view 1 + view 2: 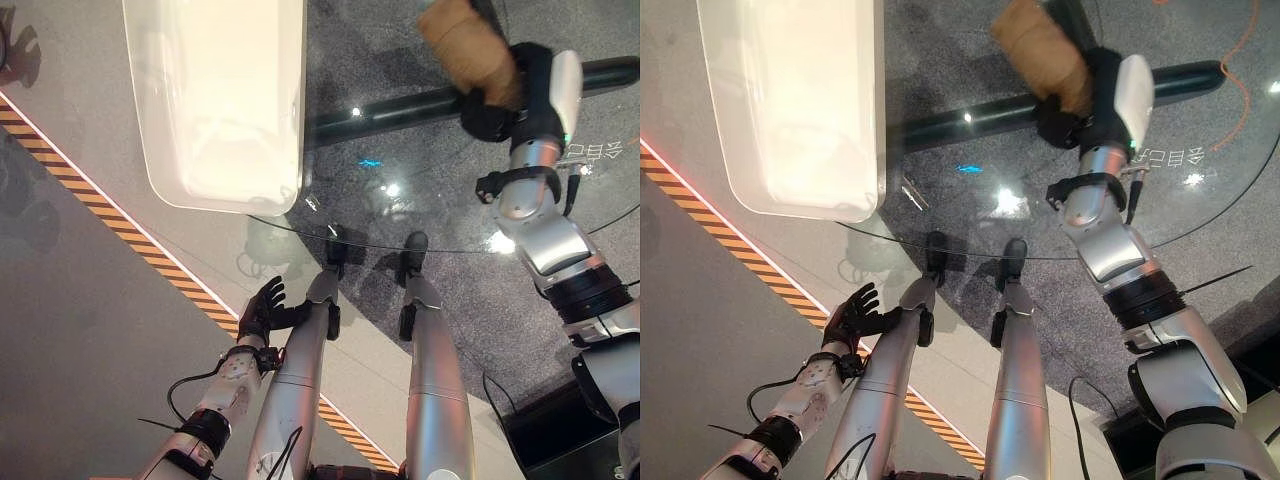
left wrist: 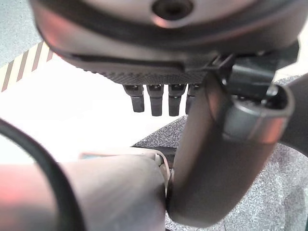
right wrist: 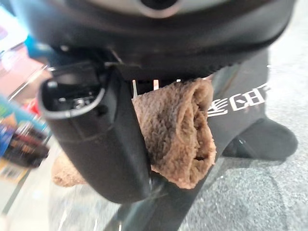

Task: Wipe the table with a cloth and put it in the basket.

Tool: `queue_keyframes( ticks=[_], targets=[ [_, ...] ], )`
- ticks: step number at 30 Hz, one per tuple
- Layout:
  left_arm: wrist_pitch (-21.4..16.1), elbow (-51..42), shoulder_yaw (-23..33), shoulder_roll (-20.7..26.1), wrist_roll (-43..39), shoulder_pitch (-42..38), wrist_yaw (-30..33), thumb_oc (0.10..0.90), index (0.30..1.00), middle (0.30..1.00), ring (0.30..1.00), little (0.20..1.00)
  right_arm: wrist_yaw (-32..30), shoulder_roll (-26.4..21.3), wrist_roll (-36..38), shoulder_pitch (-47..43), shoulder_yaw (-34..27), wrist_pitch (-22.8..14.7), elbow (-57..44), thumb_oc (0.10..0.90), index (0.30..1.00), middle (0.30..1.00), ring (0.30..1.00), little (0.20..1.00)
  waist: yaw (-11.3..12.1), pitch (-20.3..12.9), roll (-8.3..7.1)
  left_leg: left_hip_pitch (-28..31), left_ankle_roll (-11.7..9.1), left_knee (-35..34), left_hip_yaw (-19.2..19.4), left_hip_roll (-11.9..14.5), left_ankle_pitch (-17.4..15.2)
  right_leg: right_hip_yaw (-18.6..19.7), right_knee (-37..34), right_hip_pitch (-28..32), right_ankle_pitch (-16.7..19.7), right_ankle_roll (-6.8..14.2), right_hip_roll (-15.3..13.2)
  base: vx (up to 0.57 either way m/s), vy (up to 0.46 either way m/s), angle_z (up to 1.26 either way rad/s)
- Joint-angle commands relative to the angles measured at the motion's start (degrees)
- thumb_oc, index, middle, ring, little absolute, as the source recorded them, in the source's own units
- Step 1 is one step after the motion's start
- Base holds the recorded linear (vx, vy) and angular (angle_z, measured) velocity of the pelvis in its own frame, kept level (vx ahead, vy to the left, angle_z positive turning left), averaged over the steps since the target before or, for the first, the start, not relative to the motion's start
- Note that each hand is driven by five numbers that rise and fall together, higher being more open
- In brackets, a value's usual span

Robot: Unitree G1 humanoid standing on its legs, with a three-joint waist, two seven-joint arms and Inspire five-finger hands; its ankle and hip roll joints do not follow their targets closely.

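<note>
Left eye view: the right hand (image 1: 497, 100) reaches out over the round glass surface (image 1: 450, 215), its fingers curled round a brown cloth (image 1: 465, 45) that bunches up beyond the hand. A white basket (image 1: 220, 100) stands to the left of it, well apart from the cloth, its near corner over the glass rim. The left hand (image 1: 262, 308) hangs low beside the surface, over the floor near a striped floor line (image 1: 120, 220), fingers straight and spread, holding nothing.

Right eye view: the same layout, the cloth (image 1: 1040, 50) above the dark bar under the glass.

Left wrist view: the fingers (image 2: 156, 98) hang straight (nothing between them).

Right wrist view: the folded cloth (image 3: 175, 130) is pinched against the thumb (image 3: 103, 139).
</note>
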Motion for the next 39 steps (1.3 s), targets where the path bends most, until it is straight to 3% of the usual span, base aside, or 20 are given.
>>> queue_keyframes(
  ticks=[1,13,23,30,39],
  targets=[
    [0.06,2.18,0.01,-0.48,2.48,8.80,-0.29,0.800,0.900,0.900,0.900,0.900,5.52,-2.19,-3.71,-1.57,2.43,-2.71,-8.16,0.100,0.300,0.300,0.300,0.200,-0.41,-1.23,2.38,2.30,0.32,0.78,-0.16,-3.09,-5.63,0.40,-4.65,0.69,2.33,0.96,3.44,0.00,0.003,0.03],
    [-0.97,3.45,0.80,0.28,2.55,8.33,-1.14,0.800,0.900,0.900,0.900,0.900,19.59,-1.16,2.15,1.57,8.51,-9.21,-13.73,0.100,0.300,0.300,0.300,0.200,-0.46,-1.23,1.25,2.42,0.04,0.91,-0.09,-3.08,-5.64,0.37,-4.92,1.20,2.58,1.31,3.67,0.00,0.003,0.02],
    [-0.56,3.20,0.59,2.35,1.49,7.59,-1.02,0.800,0.900,0.900,0.900,0.900,36.35,-4.38,7.82,2.31,13.91,-16.22,-18.67,0.100,0.300,0.300,0.300,0.200,-0.63,-1.23,0.44,1.73,-0.02,1.48,-0.29,-2.87,-5.74,0.17,-4.65,0.75,2.83,1.81,3.78,0.00,-0.008,0.01],
    [-0.66,3.75,-0.03,3.14,0.98,7.01,-0.99,0.800,0.900,0.900,0.900,0.900,43.69,-5.73,8.15,1.35,17.68,-15.87,-18.26,0.100,0.300,0.300,0.300,0.200,-0.38,-1.23,0.13,1.57,-0.11,1.81,-0.65,-2.92,-5.79,-0.36,-4.78,0.93,2.90,1.91,3.53,0.00,-0.022,0.03],
    [-1.21,3.16,-0.35,3.60,0.29,7.29,-0.72,0.800,0.900,0.900,0.900,0.900,41.52,-6.86,6.75,2.33,17.54,-15.61,-17.01,0.100,0.300,0.300,0.300,0.200,-0.44,-1.23,0.28,1.53,-0.13,1.74,-0.74,-2.87,-5.55,-0.59,-4.64,0.75,2.96,1.76,3.38,0.00,-0.004,0.00]
  ],
)
